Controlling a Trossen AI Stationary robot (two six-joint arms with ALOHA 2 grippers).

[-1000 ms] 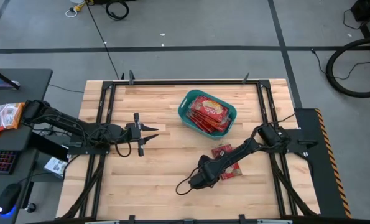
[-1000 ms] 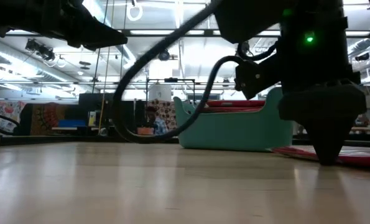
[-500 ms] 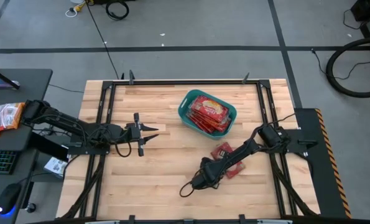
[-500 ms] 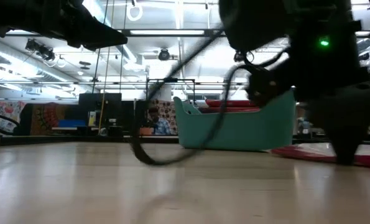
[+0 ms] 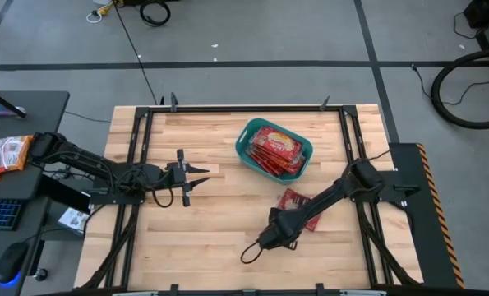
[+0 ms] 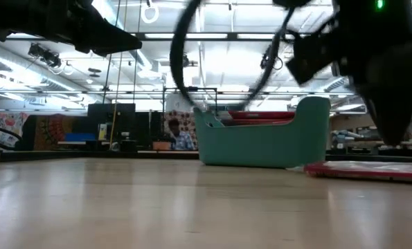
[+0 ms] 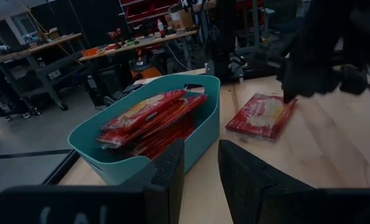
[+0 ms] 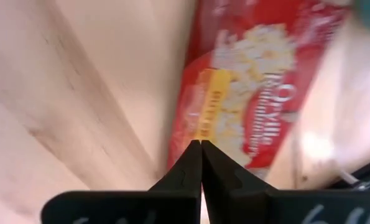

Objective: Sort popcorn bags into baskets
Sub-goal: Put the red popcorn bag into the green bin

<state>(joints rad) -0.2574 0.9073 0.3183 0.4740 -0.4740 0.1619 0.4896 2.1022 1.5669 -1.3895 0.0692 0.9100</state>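
A teal basket [image 5: 242, 148] stands at the table's far middle, and several red popcorn bags [image 5: 275, 150] lie stacked in it. One more red popcorn bag [image 5: 296, 201] lies flat on the wood near the basket. My right gripper [image 8: 201, 144] is shut, points steeply down and hangs just above this bag's near end [image 6: 365, 170], with nothing between its fingers. My left gripper [image 7: 201, 165] hovers open at the table's left, level and facing the basket [image 7: 200, 140] with nothing in it.
A black cable loop [image 5: 252, 251] hangs from my right arm over the near middle of the table. Black frame rails [image 5: 137, 164] run along the table's left and right sides. The near left of the wood is bare. A desk with a keyboard stands left of the table.
My right gripper has shut and risen off the table, rolling a little about its own axis. The popcorn bag below it still lies flat on the wood.
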